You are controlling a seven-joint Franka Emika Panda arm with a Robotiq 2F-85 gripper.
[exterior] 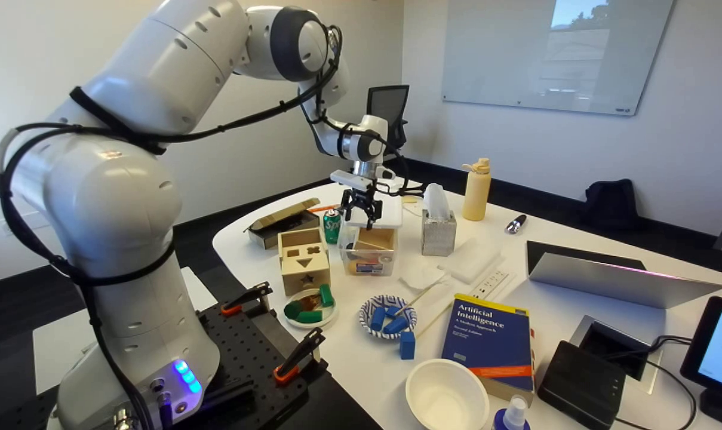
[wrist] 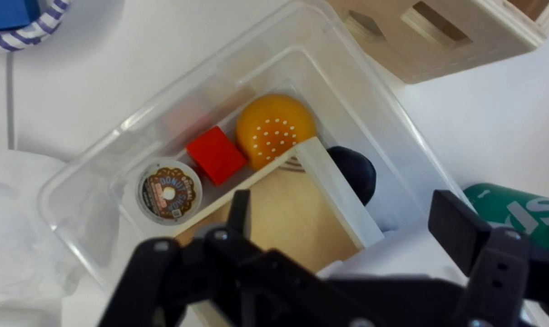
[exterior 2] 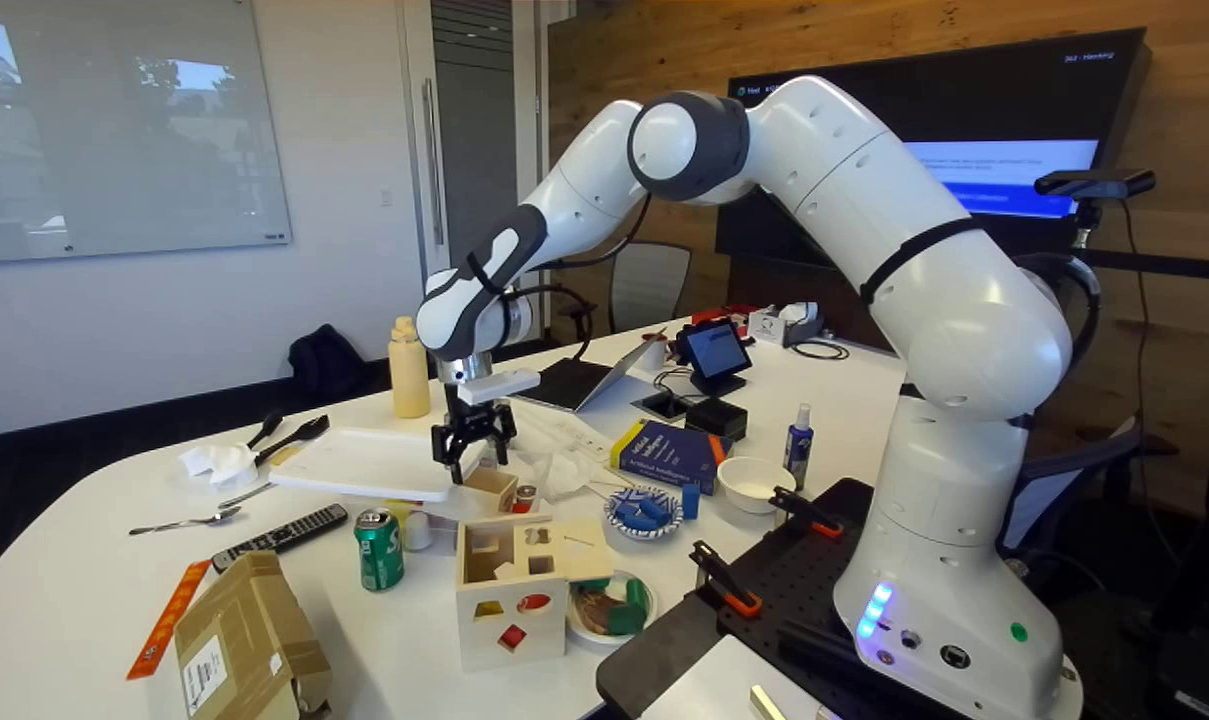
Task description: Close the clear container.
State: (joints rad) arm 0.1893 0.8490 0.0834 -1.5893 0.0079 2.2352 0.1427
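The clear container [exterior: 387, 261] is a see-through tub on the table, its near part open on top. In the wrist view the clear container [wrist: 375, 119] holds a wooden tray [wrist: 297, 200], a red block [wrist: 216, 155], an orange bun [wrist: 276, 129] and a coffee pod [wrist: 169, 192]. Its whitish lid [exterior: 392, 212] lies off toward the back, overlapping the rear of the opening. The lid also shows in an exterior view [exterior 2: 359, 462] and the wrist view [wrist: 408, 254]. My gripper [exterior: 359, 221], also in an exterior view [exterior 2: 479, 468], is open and empty above the container. Its fingers [wrist: 342, 213] are wide apart.
A wooden shape box [exterior: 304, 263] and a green can [exterior: 332, 226] stand close beside the container. A tissue box [exterior: 438, 233], a patterned bowl [exterior: 366, 307] and a blue book [exterior: 489, 334] are nearby. A tan carton [exterior 2: 249, 640] lies beyond the can.
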